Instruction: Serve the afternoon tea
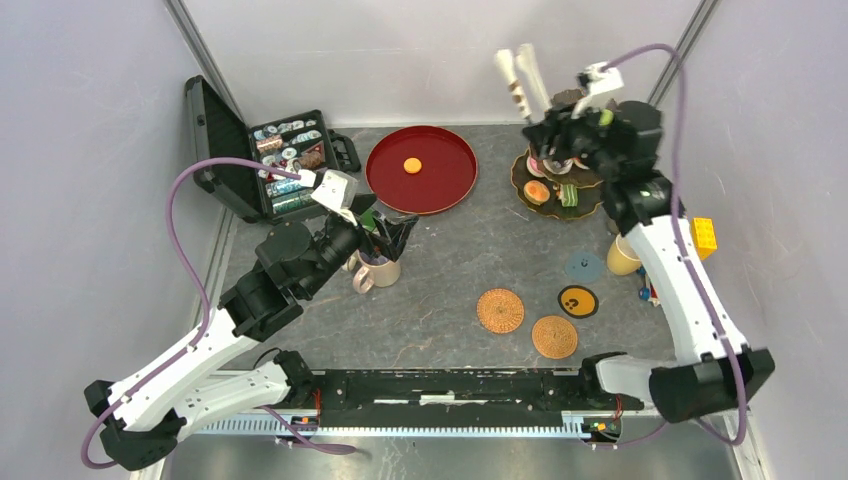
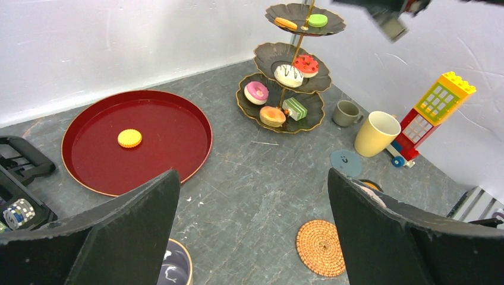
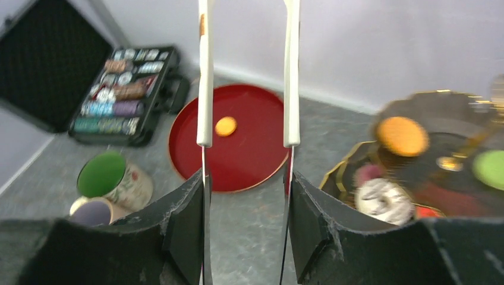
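Observation:
The dark three-tier stand (image 1: 590, 183) (image 2: 275, 54) stands at the back right with small toy cakes on each tier, among them a green one (image 2: 317, 20), a white one (image 2: 289, 75) and a pink one (image 2: 257, 91). One orange cake (image 1: 412, 165) (image 3: 225, 126) lies on the round red tray (image 1: 450, 185). My right gripper (image 1: 560, 130) (image 3: 246, 178) hovers by the stand, part open around white tongs (image 1: 520, 78) (image 3: 205, 89) that point toward the back. My left gripper (image 1: 390, 235) (image 2: 252, 178) stands open and empty above a beige mug (image 1: 377, 272). A green-lined mug (image 3: 102, 175) sits beside it.
A yellow mug (image 2: 376, 133) and a small grey mug (image 2: 346, 113) stand right of the stand, next to a toy brick building (image 2: 437, 110). Two woven coasters (image 1: 500, 310) (image 1: 554, 337) and two flat ones (image 1: 578, 301) lie in the middle. The open black case (image 1: 285, 160) is back left.

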Robot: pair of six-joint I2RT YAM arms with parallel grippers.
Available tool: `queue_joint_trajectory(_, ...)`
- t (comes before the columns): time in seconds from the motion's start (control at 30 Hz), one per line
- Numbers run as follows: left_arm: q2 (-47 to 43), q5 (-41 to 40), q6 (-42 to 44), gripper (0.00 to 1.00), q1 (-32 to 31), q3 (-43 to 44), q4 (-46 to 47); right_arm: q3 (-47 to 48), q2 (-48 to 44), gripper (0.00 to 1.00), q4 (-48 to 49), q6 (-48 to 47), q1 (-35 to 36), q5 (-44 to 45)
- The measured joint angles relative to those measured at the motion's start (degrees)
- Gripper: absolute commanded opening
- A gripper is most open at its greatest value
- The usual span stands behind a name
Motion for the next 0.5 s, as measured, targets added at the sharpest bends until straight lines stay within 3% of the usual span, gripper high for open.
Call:
queue_joint_trajectory(0.1, 0.0, -0.02, 0.0, 1.0, 0.0, 0.0, 0.0, 0.66, 3.72, 0.54, -0.96, -1.29, 8.55, 2.64)
queue_joint_trajectory(0.27, 0.02, -0.11, 0.0, 1.0, 0.0, 0.0, 0.0, 6.8, 17.88, 0.56, -4.68, -2.6, 21.05, 11.32)
queue_joint_trajectory(0.5, 0.07, -0.44, 0.0, 1.0, 0.0, 0.0, 0.0, 12.76, 34.64, 0.57, -7.37, -0.31, 26.32, 15.08)
